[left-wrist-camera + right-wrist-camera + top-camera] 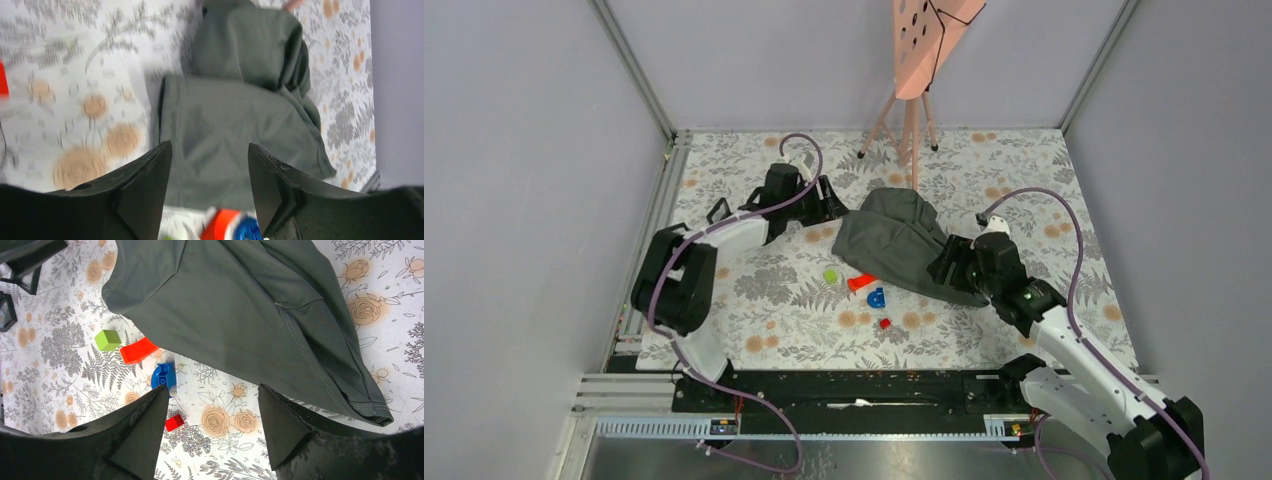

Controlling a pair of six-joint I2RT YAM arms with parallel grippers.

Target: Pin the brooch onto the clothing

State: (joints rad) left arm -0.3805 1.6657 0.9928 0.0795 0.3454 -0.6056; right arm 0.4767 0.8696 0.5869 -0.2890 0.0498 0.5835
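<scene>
- Left wrist view is blurred; a blue block (247,231) is cut off at its bottom edge.
- T-shirt (894,243): dark grey, crumpled, lying between the grippers.
- Left gripper (210,150): fingers spread, empty.
- Right gripper (212,392): spread, empty, above the shirt's hem.

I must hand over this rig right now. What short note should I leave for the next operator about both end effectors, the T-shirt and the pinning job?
The left end effector is open and empty, at the left edge of the T-shirt.
The right end effector is open and empty, at the shirt's near right edge.
The T-shirt lies crumpled mid-table. Beside it lie a green cube, an orange-red piece, a blue piece and a small red piece. I cannot tell which is the brooch.
Done: nothing visibly pinned.
Left: find the brooch, pick it up, pin it on.
</scene>
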